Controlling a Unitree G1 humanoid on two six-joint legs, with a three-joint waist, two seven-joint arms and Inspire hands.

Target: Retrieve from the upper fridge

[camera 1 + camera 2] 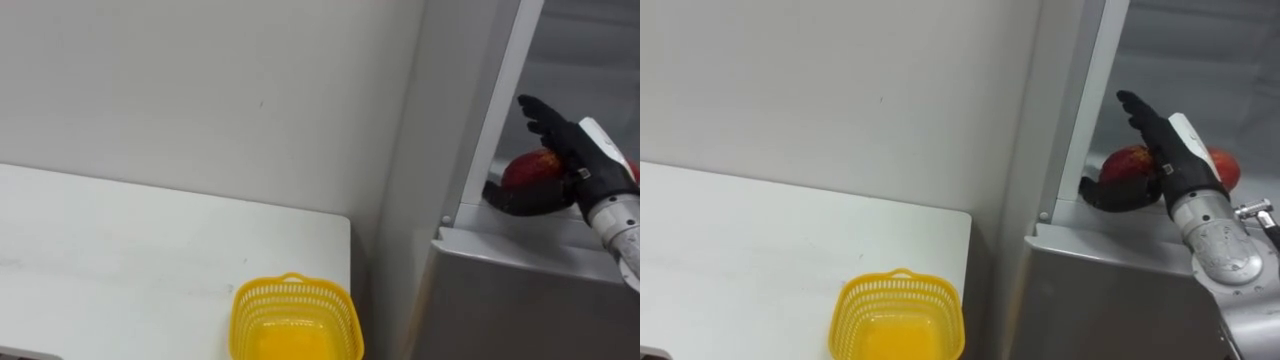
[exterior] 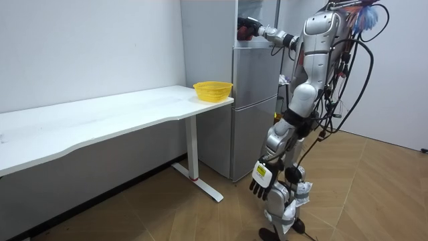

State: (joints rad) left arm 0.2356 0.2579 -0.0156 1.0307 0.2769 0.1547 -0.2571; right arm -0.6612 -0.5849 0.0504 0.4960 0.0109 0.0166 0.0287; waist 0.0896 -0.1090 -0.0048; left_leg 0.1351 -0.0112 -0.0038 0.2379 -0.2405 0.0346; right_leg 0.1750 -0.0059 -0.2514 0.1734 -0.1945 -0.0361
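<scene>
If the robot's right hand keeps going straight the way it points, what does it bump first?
Most likely the red fruit in the upper fridge: the open right hand has it between thumb and fingers. Whether they touch is unclear.

The basket (image 1: 292, 292) sits on the desk (image 1: 120, 260), at the corner beside the fridge (image 1: 520, 300); the fruit (image 1: 530, 168) lies in its upper compartment.

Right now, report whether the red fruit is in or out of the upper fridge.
In: the red fruit is inside the open upper fridge.
</scene>
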